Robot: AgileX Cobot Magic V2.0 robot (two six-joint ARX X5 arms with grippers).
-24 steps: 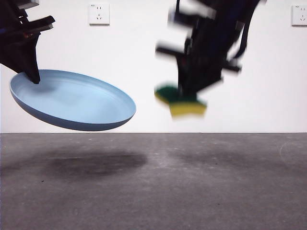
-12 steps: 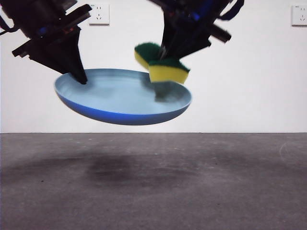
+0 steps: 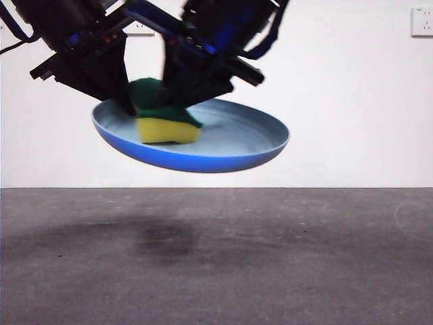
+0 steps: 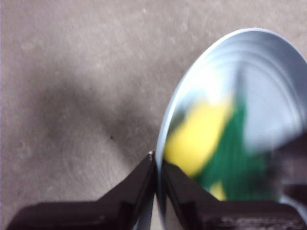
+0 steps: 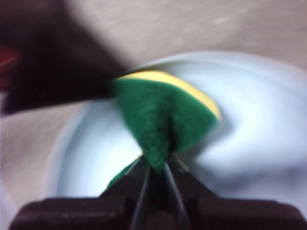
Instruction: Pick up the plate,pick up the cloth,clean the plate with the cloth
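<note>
Pinching the plate's [image 3: 223, 145] rim tight, the left gripper [image 4: 157, 167] holds the light-blue plate tilted in the air, high above the grey bench [image 3: 270, 257]. The right gripper [image 5: 156, 167] squeezes the cloth [image 3: 166, 122], a yellow sponge with a green top. The cloth sits inside the plate, close to the left gripper.

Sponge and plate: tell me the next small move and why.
Probably sweep the yellow foam sponge with the green scouring top across the round light-blue plastic plate toward its bare far side. The right gripper pinches the sponge, which sits in the dish near the rim where the left gripper clamps the plate above the grey table; most of the dish looks unwiped.
</note>
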